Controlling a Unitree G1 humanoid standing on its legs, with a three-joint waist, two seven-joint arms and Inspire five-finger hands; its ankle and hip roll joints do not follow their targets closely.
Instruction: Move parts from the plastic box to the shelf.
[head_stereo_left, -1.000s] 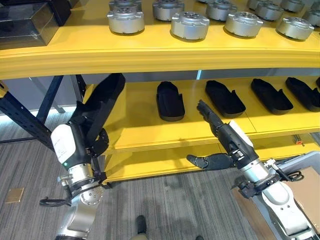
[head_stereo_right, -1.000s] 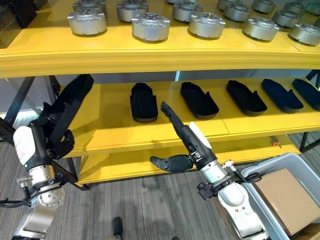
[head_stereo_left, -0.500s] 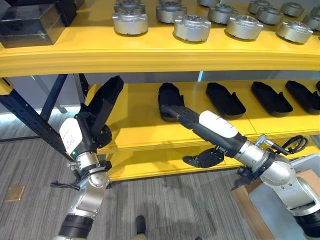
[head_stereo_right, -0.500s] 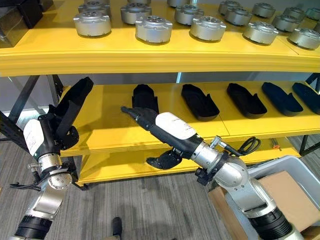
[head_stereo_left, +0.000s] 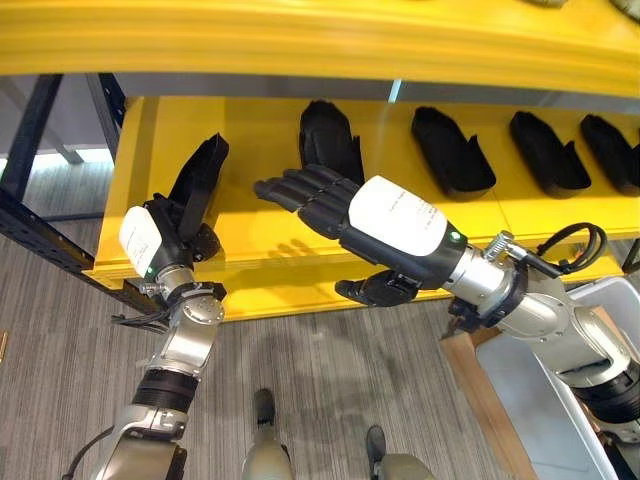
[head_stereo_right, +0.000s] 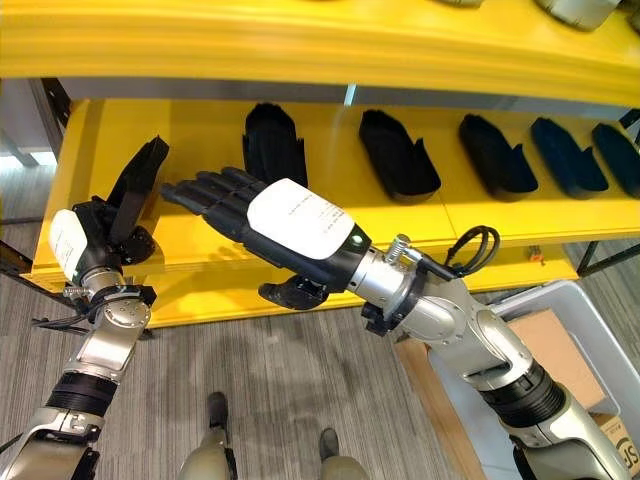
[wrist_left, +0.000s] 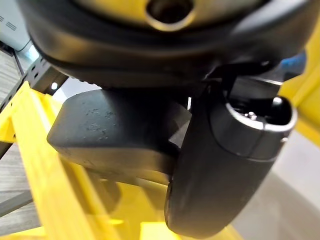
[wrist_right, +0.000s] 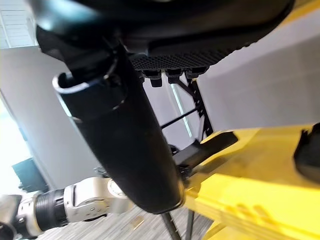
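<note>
- Plainly, the left hand (head_stereo_left: 190, 205) gripped a black part (head_stereo_left: 205, 175), holding it upright at the left end of the yellow shelf (head_stereo_left: 260, 235); the step in hand looked like placing.
- The right hand (head_stereo_right: 255, 215) hung spread and empty before the shelf, fingers straight, touching nothing.
- Next, I judged, the left hand had to lower the part flat onto the bare shelf to the left of the nearest laid part (head_stereo_left: 328, 140) and then let go.
- Further parts (head_stereo_left: 450, 150) lay in a row along the same shelf to the right.
- The plastic box (head_stereo_right: 570, 330) stood low at the right, near the right arm.
</note>
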